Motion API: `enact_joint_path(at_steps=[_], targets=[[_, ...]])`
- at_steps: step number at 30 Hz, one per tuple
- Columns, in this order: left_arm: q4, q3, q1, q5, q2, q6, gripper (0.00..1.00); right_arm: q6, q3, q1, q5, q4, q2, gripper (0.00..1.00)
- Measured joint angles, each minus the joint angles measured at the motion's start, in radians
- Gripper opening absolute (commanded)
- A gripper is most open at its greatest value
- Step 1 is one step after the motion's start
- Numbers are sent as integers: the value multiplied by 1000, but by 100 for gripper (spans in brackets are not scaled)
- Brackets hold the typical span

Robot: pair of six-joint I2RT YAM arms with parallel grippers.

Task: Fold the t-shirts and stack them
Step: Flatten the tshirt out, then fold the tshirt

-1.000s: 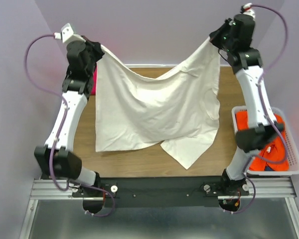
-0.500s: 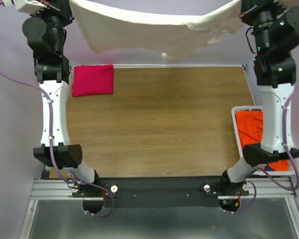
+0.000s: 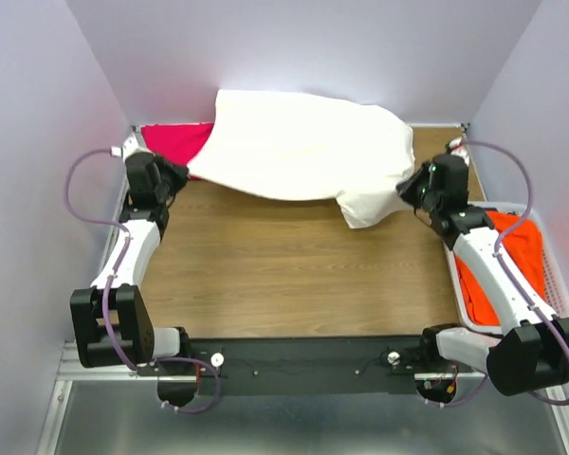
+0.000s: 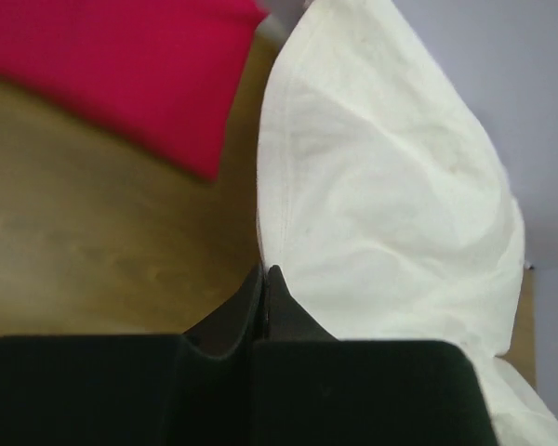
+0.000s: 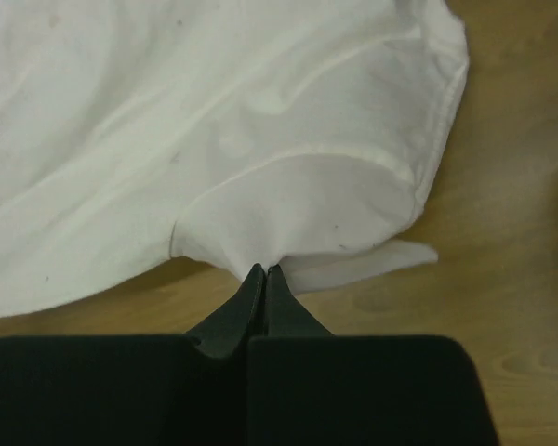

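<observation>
cream shirt [image 3: 303, 156] being lowered from aloft toward table [image 3: 294, 275] | now hides part of pink shirt [image 3: 171, 140]

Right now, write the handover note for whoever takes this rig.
Left end effector: shut on the white shirt, near-left edge.
Right end effector: shut on its near-right edge.
The white shirt is unfolded in the air over the table's far side, hiding part of the pink shirt.
The pink shirt sits in the far-left corner and looks folded.
The orange shirt is in the basket, right.
Left to do: fold white, stack on pink; then orange.
</observation>
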Motion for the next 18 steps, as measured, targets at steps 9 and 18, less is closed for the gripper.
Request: enact_joint_path(at_steps=[9, 18], targets=[[-37, -301, 5, -5, -56, -60, 0, 85, -396, 0, -81, -66, -76, 0], [-72, -368, 11, -29, -159, -61, 0, 111, -463, 0, -116, -117, -140, 0]])
